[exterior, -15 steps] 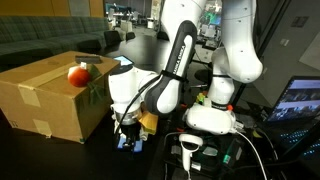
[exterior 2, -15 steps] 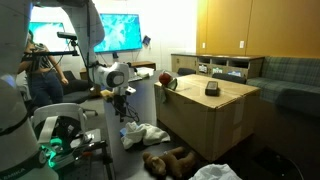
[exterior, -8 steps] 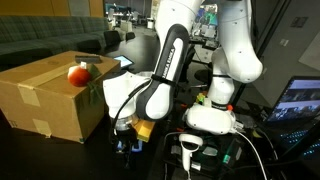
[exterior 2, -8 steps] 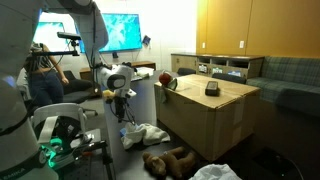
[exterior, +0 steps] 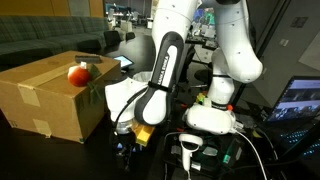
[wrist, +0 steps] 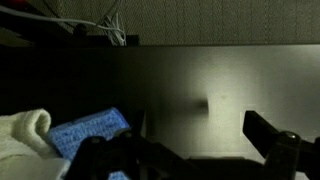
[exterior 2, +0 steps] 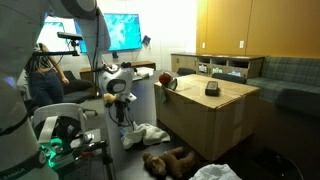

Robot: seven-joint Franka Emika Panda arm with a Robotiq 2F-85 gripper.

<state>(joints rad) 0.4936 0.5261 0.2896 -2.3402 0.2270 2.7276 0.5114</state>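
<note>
Now low down beside the near corner of the cardboard box (exterior: 50,95), just above the table top (exterior 2: 125,162): the gripper (exterior: 125,140), pointing downward at the end of the white arm (exterior: 160,70). Fingers (wrist: 285,150) released, standing wide apart at the lower edge of the wrist view, with nothing grasped between them and only dark table top in the gap.

Just beside the finger on the left of that view, a blue sponge (wrist: 90,133), lying flat on the table top. Touching or only very near, not possible to tell. Against the far side of the blue sponge, a white cloth (wrist: 25,128), rumpled and soft.

In an exterior view, at the foot of the box and near the gripper, a rumpled white heap (exterior 2: 145,133) on the table top. Next to it, further from the arm, a brown plush toy (exterior 2: 170,158).

On top of the box, close to the edge facing the arm, a red round fruit (exterior: 78,73). More toward the middle of the top, well apart from the fruit, a dark flat object (exterior 2: 212,88).
</note>
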